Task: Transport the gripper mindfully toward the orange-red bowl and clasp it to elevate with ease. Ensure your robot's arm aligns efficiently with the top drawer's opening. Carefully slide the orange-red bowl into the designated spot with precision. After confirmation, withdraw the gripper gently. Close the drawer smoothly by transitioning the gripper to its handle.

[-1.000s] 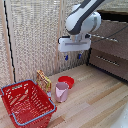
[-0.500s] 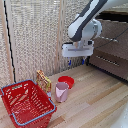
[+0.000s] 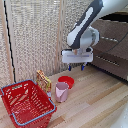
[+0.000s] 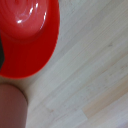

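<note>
Above the pale wooden worktop (image 3: 100,100), the white boxy hand (image 3: 77,65) with dark-blue fingertips hangs empty, fingers parted. Glossy orange-red shallow bowl (image 3: 66,81) sits on the worktop below and slightly toward the exterior view's left of the hand, just behind the pink cup (image 3: 61,92), near the red wire basket (image 3: 26,102).

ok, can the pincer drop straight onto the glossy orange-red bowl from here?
No, it must move sideways first: the white pincer hangs above and to one side of the orange-red bowl with nothing between; only the pink cup stands close beside it.
</note>
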